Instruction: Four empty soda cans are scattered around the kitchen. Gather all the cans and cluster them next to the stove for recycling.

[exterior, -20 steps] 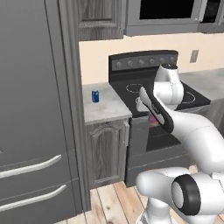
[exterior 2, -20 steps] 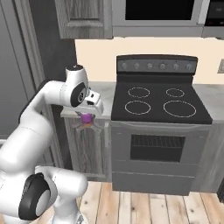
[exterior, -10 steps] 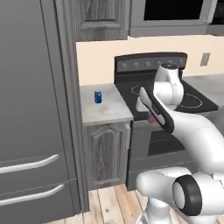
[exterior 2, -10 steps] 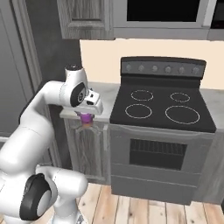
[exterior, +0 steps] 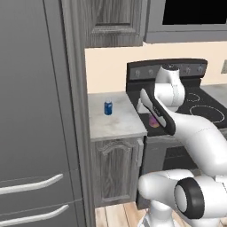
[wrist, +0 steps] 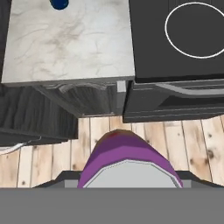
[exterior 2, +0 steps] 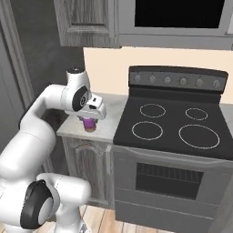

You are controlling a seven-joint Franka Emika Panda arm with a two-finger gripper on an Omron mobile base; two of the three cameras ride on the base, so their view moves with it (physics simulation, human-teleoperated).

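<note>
Left to right across the counter (exterior: pixel 116 124) beside the stove (exterior 2: pixel 173 129): a blue can (exterior: pixel 107 107) stands upright near the middle of the marble top, well apart from the stove edge but on the surface next to it, so it likely counts as placed. Further right, the gripper (exterior 2: pixel 90 122) carries a purple can (exterior 2: pixel 89 124) above the floor in front of the counter, close to the stove's left side. The fingers are clamped on the can's sides; in the hand view the purple can (wrist: pixel 129 161) sits between the tips with floor planks and cabinet fronts beneath it, so it hangs just off the counter's front edge. Status: one can down, one in transit, not yet set down. The other two cans remain to be collected.
</note>
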